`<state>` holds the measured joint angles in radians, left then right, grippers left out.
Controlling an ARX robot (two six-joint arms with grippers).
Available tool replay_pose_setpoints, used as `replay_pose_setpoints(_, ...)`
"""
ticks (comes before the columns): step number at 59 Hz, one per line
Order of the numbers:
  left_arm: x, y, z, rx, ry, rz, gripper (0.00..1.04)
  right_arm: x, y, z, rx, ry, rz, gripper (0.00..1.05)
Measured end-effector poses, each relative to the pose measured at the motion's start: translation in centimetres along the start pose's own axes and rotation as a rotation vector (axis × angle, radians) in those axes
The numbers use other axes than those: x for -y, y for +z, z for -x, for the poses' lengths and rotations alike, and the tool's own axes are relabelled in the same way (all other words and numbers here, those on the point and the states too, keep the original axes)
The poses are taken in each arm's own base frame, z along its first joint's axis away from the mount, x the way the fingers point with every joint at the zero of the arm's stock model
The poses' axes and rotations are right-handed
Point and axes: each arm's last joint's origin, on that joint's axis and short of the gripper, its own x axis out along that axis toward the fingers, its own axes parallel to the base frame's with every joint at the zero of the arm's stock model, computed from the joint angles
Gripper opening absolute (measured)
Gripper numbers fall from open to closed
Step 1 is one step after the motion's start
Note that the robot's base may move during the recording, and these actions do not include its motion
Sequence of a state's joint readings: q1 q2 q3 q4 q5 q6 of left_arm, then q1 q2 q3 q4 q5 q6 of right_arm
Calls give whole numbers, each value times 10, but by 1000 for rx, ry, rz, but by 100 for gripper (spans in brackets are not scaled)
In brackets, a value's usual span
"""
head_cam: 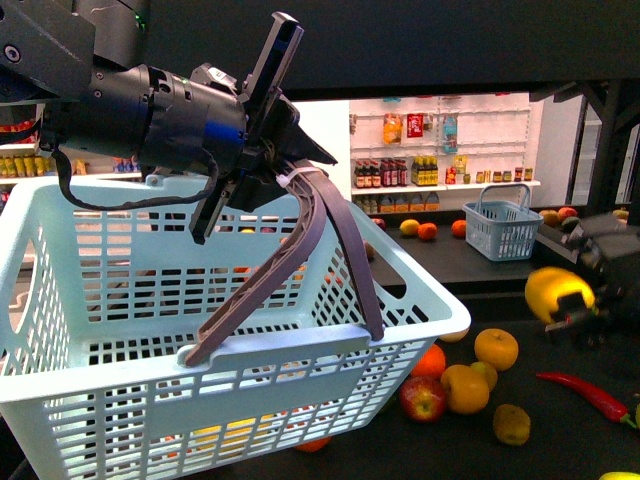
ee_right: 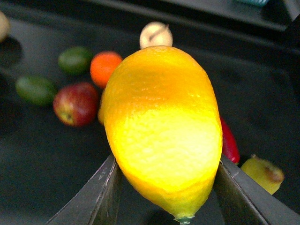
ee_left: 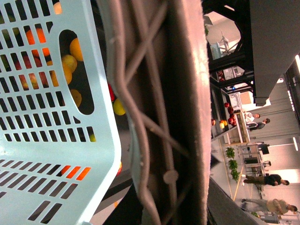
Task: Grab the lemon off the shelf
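Note:
My right gripper is shut on the yellow lemon and holds it above the black shelf tier at the right. In the right wrist view the lemon fills the middle, pinched between the two dark fingers. My left gripper is shut on the grey-brown basket handle. It holds the pale blue slotted basket raised at the left. In the left wrist view the handle runs across the middle, beside the basket wall.
Loose fruit lies on the tier: a red apple, oranges and a red chili. A small blue basket stands on a farther tier. White wall shelving with bottles is behind. Another dark tier hangs overhead.

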<state>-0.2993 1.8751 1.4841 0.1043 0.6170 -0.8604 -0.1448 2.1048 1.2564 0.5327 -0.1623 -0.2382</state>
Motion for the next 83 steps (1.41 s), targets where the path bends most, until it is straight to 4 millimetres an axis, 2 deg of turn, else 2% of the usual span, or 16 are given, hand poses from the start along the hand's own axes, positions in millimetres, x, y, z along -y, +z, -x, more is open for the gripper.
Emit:
replay_pose_setpoints(6,0,0,0,0,0,0,12,-1,32,27,74,62,-52,49)
replay_pose_setpoints(10,0,0,0,0,0,0,12,-10,55,50,122,163,-110,49)
replay_pose_setpoints(17,0,0,0,0,0,0,12,-28,74,69,147,312,-189,49)
replay_pose_setpoints(24,0,0,0,0,0,0,12,-50,84,79,151,436,-240,49)
replay_pose_setpoints(41,0,0,0,0,1,0,12,-101,88,76,108,565,-275,49)
replay_pose_setpoints(52,0,0,0,0,0,0,11,-132,69,60,32,593,-271,49)
replay_pose_setpoints(62,0,0,0,0,0,0,11,-147,58,52,-5,581,-268,49)
replay_pose_setpoints(70,0,0,0,0,0,0,11,-152,62,49,-3,563,-264,49)
replay_pose_setpoints(71,0,0,0,0,1,0,11,-152,63,48,-1,561,-261,49)
replay_pose_setpoints(76,0,0,0,0,0,0,11,-152,65,48,13,549,-261,68)
replay_pose_setpoints(83,0,0,0,0,0,0,11,-147,70,47,30,529,-266,85)
